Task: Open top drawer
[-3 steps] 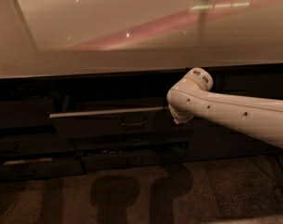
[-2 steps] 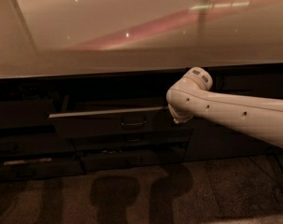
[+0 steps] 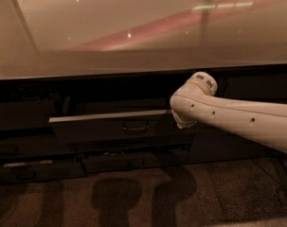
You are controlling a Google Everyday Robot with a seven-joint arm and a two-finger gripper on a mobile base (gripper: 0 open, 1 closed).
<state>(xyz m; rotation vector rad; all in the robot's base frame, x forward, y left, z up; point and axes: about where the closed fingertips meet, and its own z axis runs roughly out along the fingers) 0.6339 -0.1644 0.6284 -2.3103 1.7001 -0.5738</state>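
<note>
The top drawer (image 3: 110,126) is a wide dark front under the countertop, with a small loop handle (image 3: 136,126) at its middle. It stands pulled out a little, and a pale strip shows along its top edge. My white arm (image 3: 237,122) reaches in from the right. My gripper (image 3: 183,123) is at the drawer's right end, at the height of the front, mostly hidden behind the arm's rounded end. It is to the right of the handle, not on it.
A glossy pale countertop (image 3: 133,37) overhangs the drawers. Below the top drawer sits a narrower dark drawer (image 3: 133,162), and another low front (image 3: 24,169) is at the left. A dark cabinet panel (image 3: 237,148) is behind the arm. Shadows lie on the speckled floor (image 3: 133,197).
</note>
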